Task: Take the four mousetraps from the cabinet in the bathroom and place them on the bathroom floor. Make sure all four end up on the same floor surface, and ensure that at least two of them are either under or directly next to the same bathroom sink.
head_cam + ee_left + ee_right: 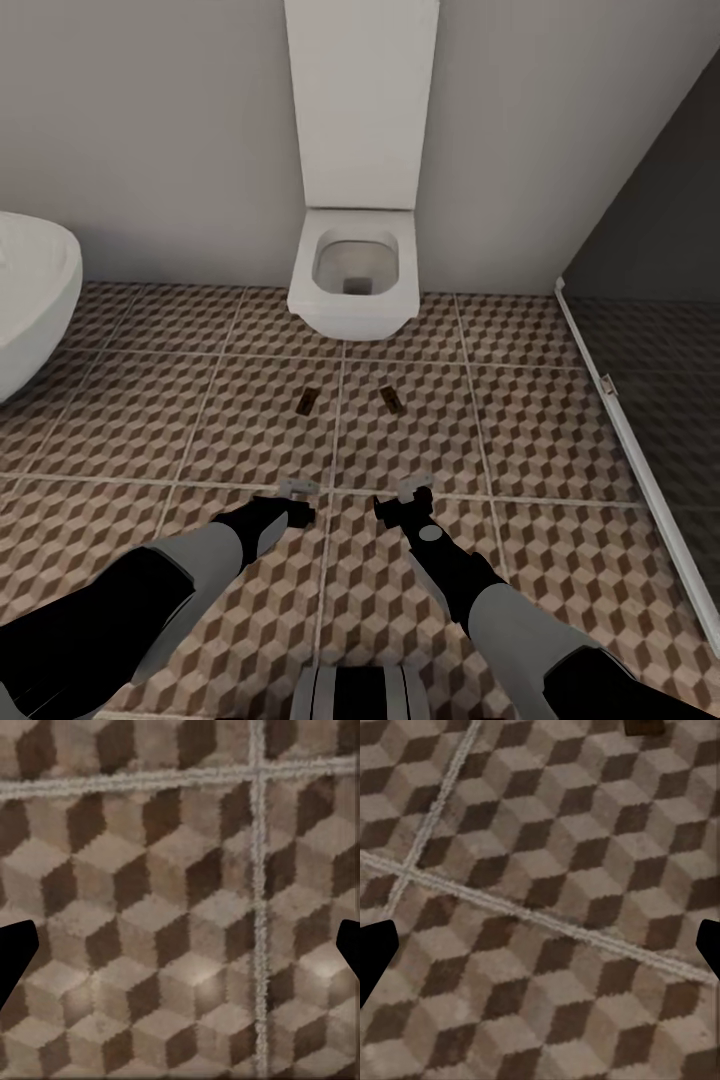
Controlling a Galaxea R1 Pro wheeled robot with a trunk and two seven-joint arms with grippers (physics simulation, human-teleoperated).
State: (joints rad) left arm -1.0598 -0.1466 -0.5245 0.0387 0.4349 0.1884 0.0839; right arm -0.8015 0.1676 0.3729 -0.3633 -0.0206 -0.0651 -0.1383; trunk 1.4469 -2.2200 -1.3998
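Two small brown wooden mousetraps point(307, 401) point(392, 399) lie on cube-patterned tile floor point(560, 420) ahead of left gripper point(298, 497) and right gripper point(402, 497), well apart from fingers; both spread wide, empty.

Two mousetraps point(308, 401) (apart) on bathroom floor point(420, 440)

2 mousetraps lie flat on the bathroom floor point(150, 420), side by side and apart: the left mousetrap point(307, 401) at 11 o'clock from the robot, the right mousetrap point(392, 399) at 1 o'clock; a grout line runs between them. Behind both, at 12 o'clock, the toilet point(355, 270) hangs on the back wall point(170, 130) (its raised lid above the bowl); the sink point(30, 300) sits at 10 o'clock; a glass partition point(650, 330) stands at 2 o'clock. The left gripper point(298, 500) and right gripper point(400, 500) hover before the traps, nearer the robot.
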